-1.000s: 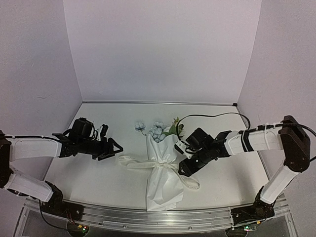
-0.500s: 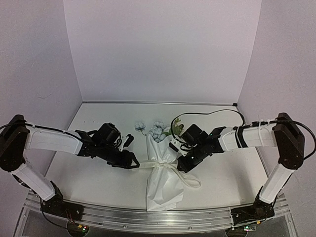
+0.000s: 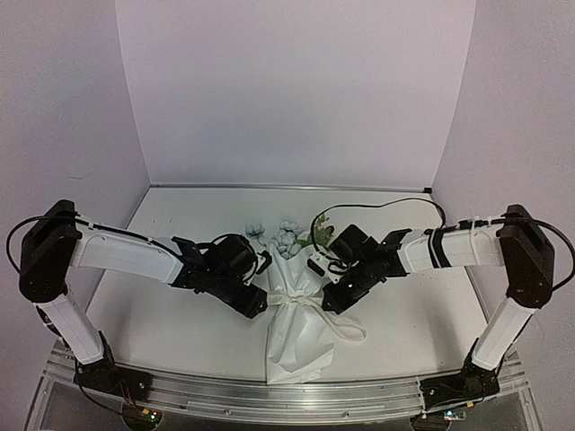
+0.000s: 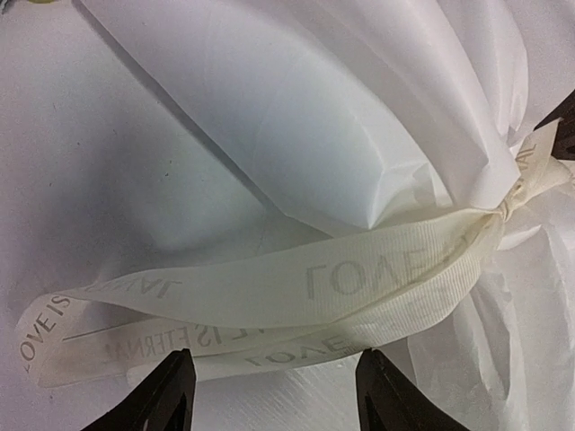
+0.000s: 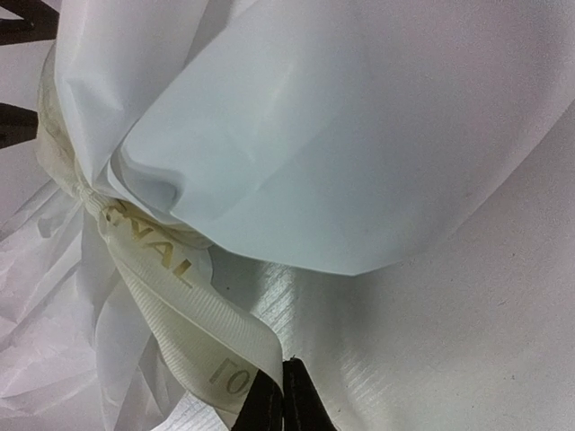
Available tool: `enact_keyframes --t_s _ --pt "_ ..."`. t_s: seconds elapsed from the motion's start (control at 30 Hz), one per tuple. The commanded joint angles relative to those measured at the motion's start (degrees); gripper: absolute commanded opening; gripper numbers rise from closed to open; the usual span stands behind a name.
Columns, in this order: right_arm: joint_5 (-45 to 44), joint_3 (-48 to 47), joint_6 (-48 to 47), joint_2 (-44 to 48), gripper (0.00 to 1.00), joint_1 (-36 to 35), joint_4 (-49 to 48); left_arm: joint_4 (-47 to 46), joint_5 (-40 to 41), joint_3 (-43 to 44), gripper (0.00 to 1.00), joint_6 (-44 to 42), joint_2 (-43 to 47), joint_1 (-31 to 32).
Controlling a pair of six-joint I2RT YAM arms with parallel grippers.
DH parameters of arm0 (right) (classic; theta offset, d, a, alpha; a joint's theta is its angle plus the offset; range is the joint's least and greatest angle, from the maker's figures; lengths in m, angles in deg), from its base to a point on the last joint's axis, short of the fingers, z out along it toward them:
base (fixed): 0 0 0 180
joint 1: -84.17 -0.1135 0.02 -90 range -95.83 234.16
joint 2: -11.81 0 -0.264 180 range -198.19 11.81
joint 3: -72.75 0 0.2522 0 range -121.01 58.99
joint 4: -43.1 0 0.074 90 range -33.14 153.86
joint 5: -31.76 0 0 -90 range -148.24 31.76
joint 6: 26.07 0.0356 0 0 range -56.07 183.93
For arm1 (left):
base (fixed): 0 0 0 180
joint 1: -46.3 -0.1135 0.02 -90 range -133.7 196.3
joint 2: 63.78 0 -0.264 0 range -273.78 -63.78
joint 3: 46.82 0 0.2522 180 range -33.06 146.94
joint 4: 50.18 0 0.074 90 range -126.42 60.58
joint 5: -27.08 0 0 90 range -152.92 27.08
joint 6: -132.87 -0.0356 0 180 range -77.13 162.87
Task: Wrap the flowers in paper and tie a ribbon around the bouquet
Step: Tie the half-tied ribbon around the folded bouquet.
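Top external view: the white desk (image 3: pixel 409 334) carries the bouquet (image 3: pixel 289 278), lying at centre near the front edge with its wide end pointing away from the arm bases. The paper (image 3: pixel 301 346) forms its cone, cinched at the middle. The left pincer (image 3: pixel 258 303) sits just left of that waist with its jaws released. The right pincer (image 3: pixel 331 302) is clenched on the ribbon (image 3: pixel 292 299) just right of the knot; lettered tails trail left across the desk. The flowers (image 3: pixel 286 238), pale blue with green leaves, poke from the far end.
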Motion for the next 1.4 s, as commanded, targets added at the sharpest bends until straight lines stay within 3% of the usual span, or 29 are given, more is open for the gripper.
enact_keyframes --t_s 0.0,0.13,0.23,0.47,0.63,1.37 --pt "0.5 -2.4 0.8 -0.6 0.0 -0.3 0.6 3.9 11.6 3.9 0.64 -3.1 -1.9 3.6" --pt "0.3 -2.5 1.0 -0.7 0.0 -0.2 0.5 5.8 18.1 5.9 0.61 -3.5 -4.0 5.4" --pt "0.3 -2.6 1.3 -0.8 0.0 -0.2 0.5 5.5 19.4 6.5 0.52 -3.9 -4.3 5.6" --pt "-0.1 -2.6 1.5 -0.4 0.0 -0.3 0.2 4.8 19.1 7.2 0.26 -4.8 -4.2 5.7" --pt "-0.4 -2.6 1.5 -0.4 0.0 -0.2 0.3 4.1 17.8 6.7 0.01 -4.8 -2.7 5.8" --pt "-11.8 1.0 7.6 2.9 0.0 -0.2 1.9 2.9 14.4 0.5 0.0 2.4 1.2 5.8"
